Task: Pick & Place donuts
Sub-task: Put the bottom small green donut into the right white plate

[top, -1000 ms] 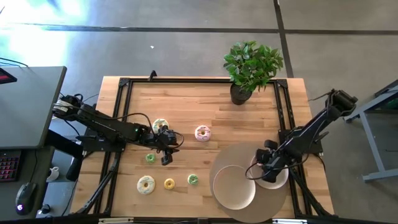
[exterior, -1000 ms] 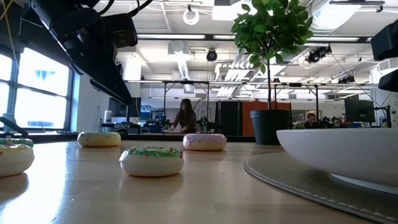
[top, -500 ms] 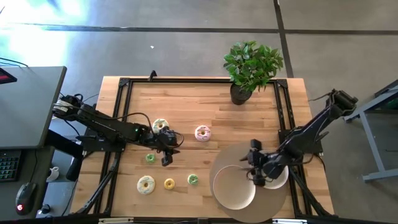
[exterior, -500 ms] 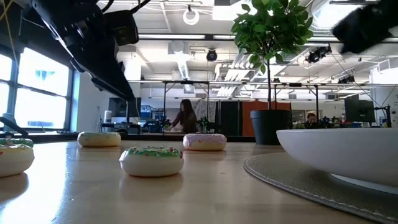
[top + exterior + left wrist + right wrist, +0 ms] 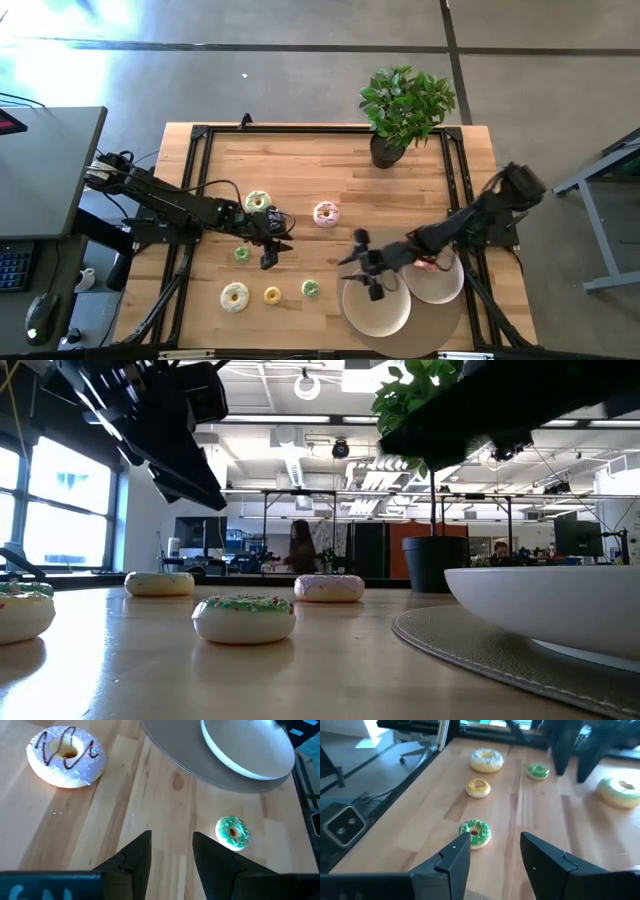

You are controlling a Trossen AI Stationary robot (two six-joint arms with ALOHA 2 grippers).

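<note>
right claw (image 5: pixel 362 268) open above plate (image 5: pixel 376 312), near green donut (image 5: pixel 311 289).

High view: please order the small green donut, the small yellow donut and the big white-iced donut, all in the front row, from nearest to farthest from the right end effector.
Measured from the right end effector, open above the larger plate's left edge:
1. Small green donut, just to its left.
2. Small yellow donut, in the middle of the row.
3. Big white-iced donut, at the row's left end.
</note>
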